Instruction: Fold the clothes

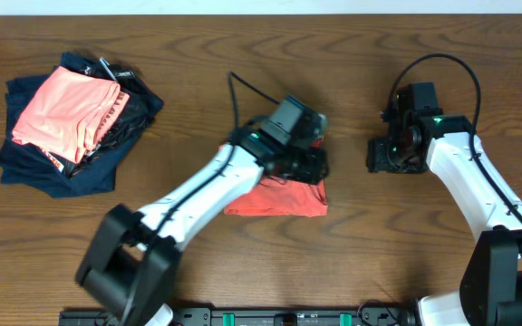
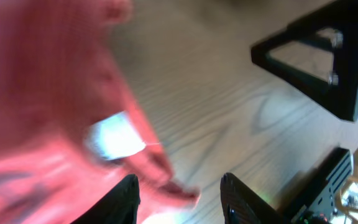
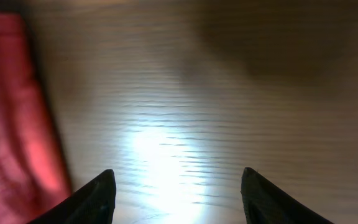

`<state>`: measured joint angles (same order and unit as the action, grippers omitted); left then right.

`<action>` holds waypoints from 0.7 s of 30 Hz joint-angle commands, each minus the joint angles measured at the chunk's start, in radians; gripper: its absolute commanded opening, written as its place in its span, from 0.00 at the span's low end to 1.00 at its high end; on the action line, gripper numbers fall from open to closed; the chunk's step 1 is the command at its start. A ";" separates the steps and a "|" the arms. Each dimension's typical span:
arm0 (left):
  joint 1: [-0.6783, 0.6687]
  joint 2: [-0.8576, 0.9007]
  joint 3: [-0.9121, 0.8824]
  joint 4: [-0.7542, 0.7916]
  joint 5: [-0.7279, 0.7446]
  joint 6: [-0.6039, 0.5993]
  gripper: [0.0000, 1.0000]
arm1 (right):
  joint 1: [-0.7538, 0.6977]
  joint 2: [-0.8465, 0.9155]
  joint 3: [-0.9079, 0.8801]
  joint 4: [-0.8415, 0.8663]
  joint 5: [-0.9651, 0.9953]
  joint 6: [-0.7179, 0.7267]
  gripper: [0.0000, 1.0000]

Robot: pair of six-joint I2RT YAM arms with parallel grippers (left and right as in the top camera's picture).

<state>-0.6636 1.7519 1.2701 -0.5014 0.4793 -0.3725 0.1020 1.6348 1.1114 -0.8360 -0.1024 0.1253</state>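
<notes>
The red-orange T-shirt (image 1: 275,199) lies folded into a small rectangle at the table's middle. My left gripper (image 1: 308,167) hovers over its upper right corner. In the left wrist view the shirt (image 2: 36,93) is blurred and fills the left side, with a white patch (image 2: 114,138) on it. The left fingers (image 2: 179,199) are apart, with a fabric edge lying between them. My right gripper (image 1: 376,156) is open and empty over bare wood to the right of the shirt. In the right wrist view its fingers (image 3: 176,193) are wide apart, with the shirt (image 3: 11,124) at the left edge.
A pile of garments sits at the far left: a salmon-pink one (image 1: 62,113) on top of navy and black ones (image 1: 57,172). The right arm's black gripper (image 2: 316,56) shows in the left wrist view, close by on the right.
</notes>
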 commanded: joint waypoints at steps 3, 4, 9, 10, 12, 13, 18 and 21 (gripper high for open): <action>0.164 -0.162 0.019 -0.124 -0.158 0.046 0.45 | 0.027 -0.012 0.014 0.026 -0.311 -0.185 0.63; 0.194 -0.174 0.019 -0.144 -0.195 0.047 0.46 | 0.043 -0.012 0.014 0.032 -0.347 -0.188 0.64; 0.321 -0.165 0.010 -0.146 -0.230 0.058 0.66 | 0.151 -0.011 0.005 0.033 -0.373 -0.182 0.65; 0.344 -0.153 0.008 -0.136 -0.230 0.075 0.67 | 0.175 -0.011 0.002 0.032 -0.373 -0.182 0.65; 0.378 -0.118 0.008 -0.106 -0.230 0.095 0.69 | 0.235 -0.011 -0.010 0.033 -0.373 -0.173 0.65; 0.388 -0.101 0.008 -0.093 -0.229 0.106 0.69 | 0.257 -0.011 -0.014 0.034 -0.373 -0.171 0.65; 0.410 0.021 0.008 -0.070 -0.226 0.118 0.69 | 0.370 -0.011 -0.061 0.099 -0.372 -0.114 0.65; 0.409 0.095 0.008 -0.077 -0.202 0.118 0.69 | 0.404 -0.011 -0.114 0.165 -0.372 -0.081 0.68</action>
<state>-0.2554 1.7927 1.2732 -0.5732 0.2626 -0.2798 0.4816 1.6348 1.0409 -0.6964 -0.4610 0.0025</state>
